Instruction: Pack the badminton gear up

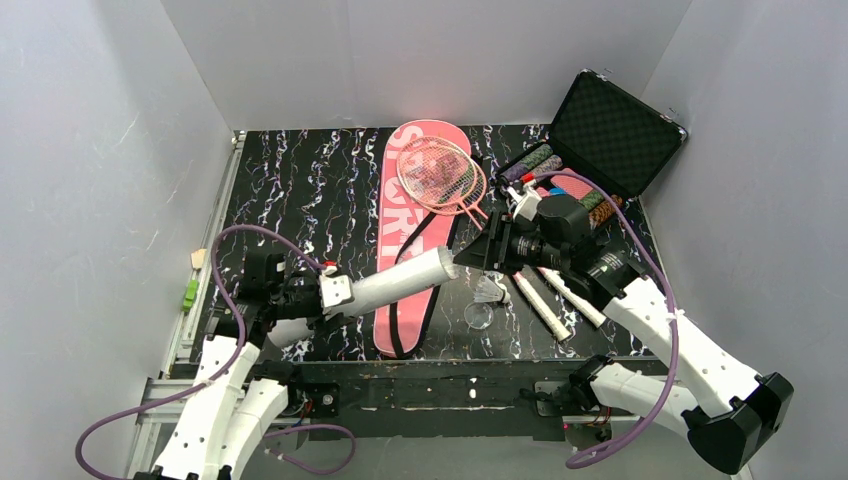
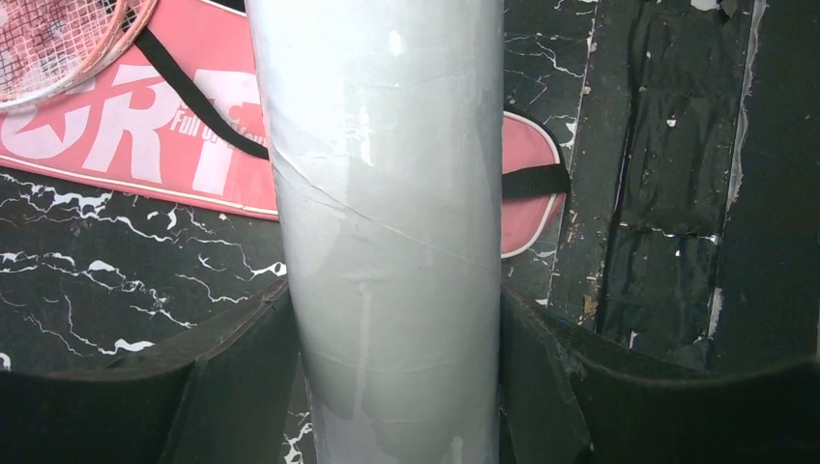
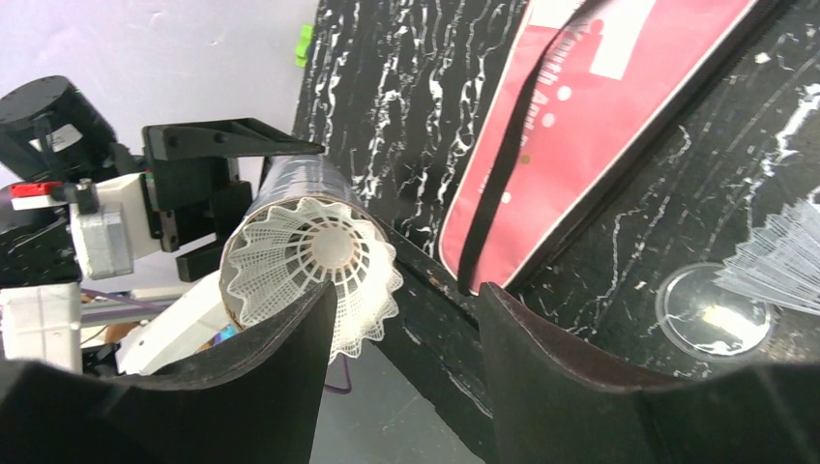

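Over the pink bag (image 1: 402, 225) on the counter (image 1: 300, 180), we had our left tool (image 2: 392, 309) clamped around the white tube (image 2: 377, 145), a shuttlecock (image 3: 319, 261) sitting at its open end, and our right tool (image 3: 406, 300) spread wide right by that mouth.

Table (image 1: 300, 170): black top with white marble veining, far right corner taken by an open black case (image 1: 612, 130). Pink bag (image 1: 395, 215) lies flat down the middle, lengthwise. Two rackets (image 1: 440, 172) rest heads on the bag's far end, white handles on the table to its right. A shuttlecock (image 1: 489, 291) and a clear round lid (image 1: 479, 316) sit just beside each other, between bag and handles.
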You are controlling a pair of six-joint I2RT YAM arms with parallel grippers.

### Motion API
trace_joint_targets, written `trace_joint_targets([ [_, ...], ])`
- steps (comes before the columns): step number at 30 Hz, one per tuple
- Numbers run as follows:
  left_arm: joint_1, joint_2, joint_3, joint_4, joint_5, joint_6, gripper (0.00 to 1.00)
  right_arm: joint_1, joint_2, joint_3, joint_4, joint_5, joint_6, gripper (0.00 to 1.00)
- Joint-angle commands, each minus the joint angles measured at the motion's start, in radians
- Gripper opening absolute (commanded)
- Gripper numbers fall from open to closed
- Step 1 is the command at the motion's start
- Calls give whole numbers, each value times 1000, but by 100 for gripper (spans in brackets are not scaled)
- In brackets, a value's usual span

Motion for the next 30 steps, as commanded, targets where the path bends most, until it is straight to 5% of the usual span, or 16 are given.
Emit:
trace_joint_targets([
  [1,-5,-5,55,38,54,-14,57,-3,11,7,110,-61,32,63],
  [26,-5,-1,64,91,112,-95,58,28,103,-78,365,-215,157,46],
  [30,-4,8,52,92,112,-28,67,65,137,-44,376,-225,158,31],
])
